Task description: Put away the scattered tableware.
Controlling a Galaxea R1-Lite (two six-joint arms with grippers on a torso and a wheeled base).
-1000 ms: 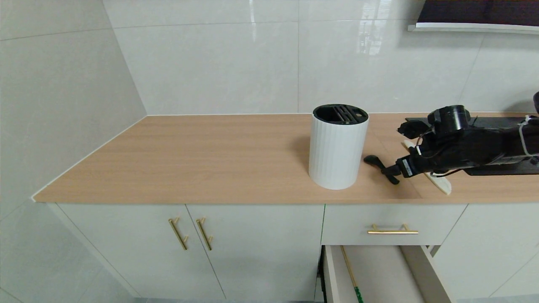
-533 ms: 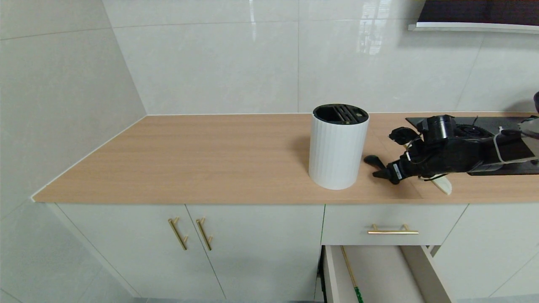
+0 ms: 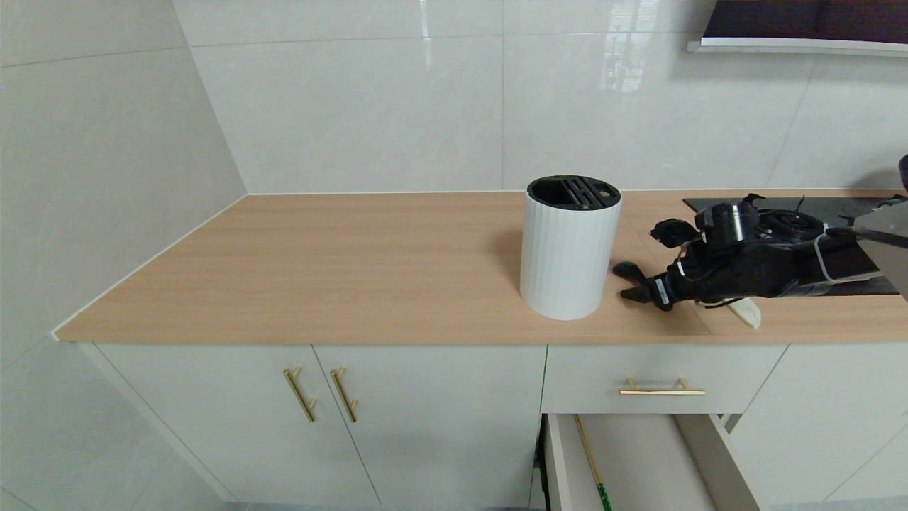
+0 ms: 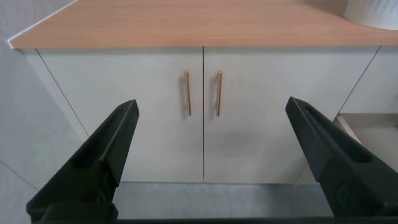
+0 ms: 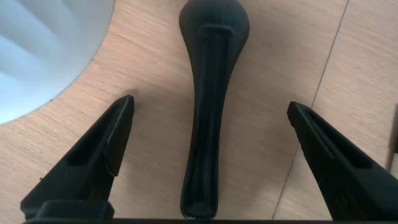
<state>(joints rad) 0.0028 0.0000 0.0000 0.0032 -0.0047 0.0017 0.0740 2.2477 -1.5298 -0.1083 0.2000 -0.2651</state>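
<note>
Black utensil handle (image 5: 214,43) is lying flat on the wooden countertop (image 3: 355,262), just beside the white ribbed utensil holder (image 3: 569,248), with its rounded end nearest the holder. What the other end carries is hidden under the arm.

Right gripper (image 5: 208,109) is hanging low over the handle, released. One finger is sitting on each side of it and neither is touching. Judgement: it is lining up for a pinch across the handle's narrow width.

A cream-coloured utensil (image 3: 748,312) is lying on the side away from the holder, partly under the arm.

The holder is standing upright with its slotted black insert facing up, so it is probably the destination.

Left gripper (image 4: 211,102) is also spread wide, sitting below counter level and facing the cabinet doors (image 4: 261,137), taking no part in this step.

The lower drawer (image 3: 638,454) is standing open.
</note>
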